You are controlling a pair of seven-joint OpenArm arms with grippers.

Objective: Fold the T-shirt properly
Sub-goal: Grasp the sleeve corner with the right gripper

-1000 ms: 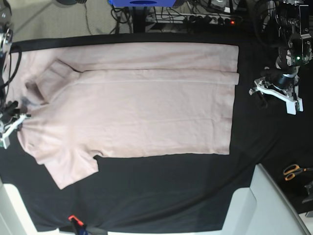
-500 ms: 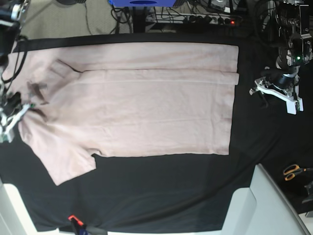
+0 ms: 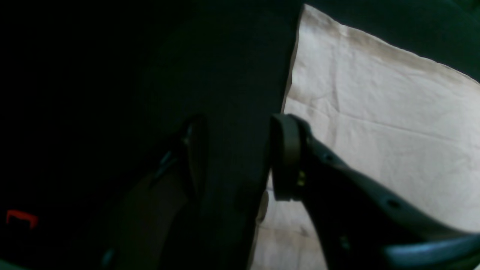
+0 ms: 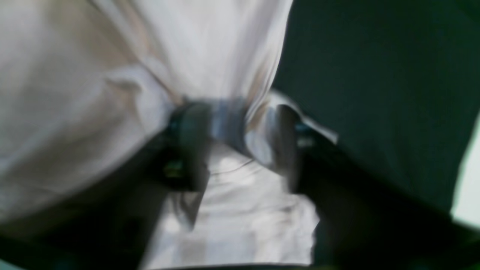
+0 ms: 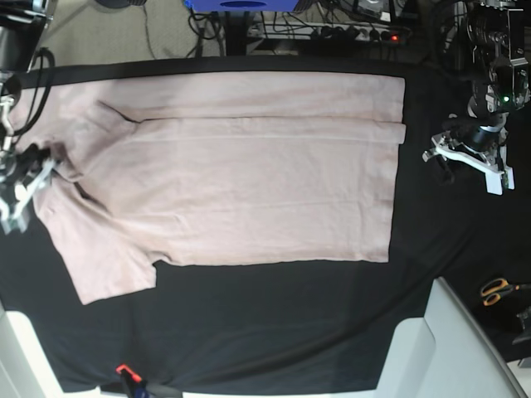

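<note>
The pale pink T-shirt (image 5: 249,174) lies spread on the black cloth (image 5: 290,332), neck end at the left and hem at the right, with its top strip folded over. My right gripper (image 5: 21,191) is at the shirt's left edge by the shoulder. In the blurred right wrist view its fingers (image 4: 189,146) stand apart with bunched shirt fabric (image 4: 93,93) between them, so my right gripper (image 4: 238,146) is open. My left gripper (image 5: 465,157) hovers over bare black cloth to the right of the hem. In its wrist view my left gripper (image 3: 240,157) is open and empty, beside the shirt's edge (image 3: 375,112).
Orange-handled scissors (image 5: 496,290) lie at the right edge. A white surface (image 5: 448,348) cuts into the bottom right corner. A small red clip (image 5: 124,371) sits at the front edge of the cloth. Cables and a power strip (image 5: 357,33) run behind the table.
My right gripper has moved up along the shirt's left edge, dragging the shoulder and lower sleeve leftward, and its jaws have come apart. The left arm has not moved.
</note>
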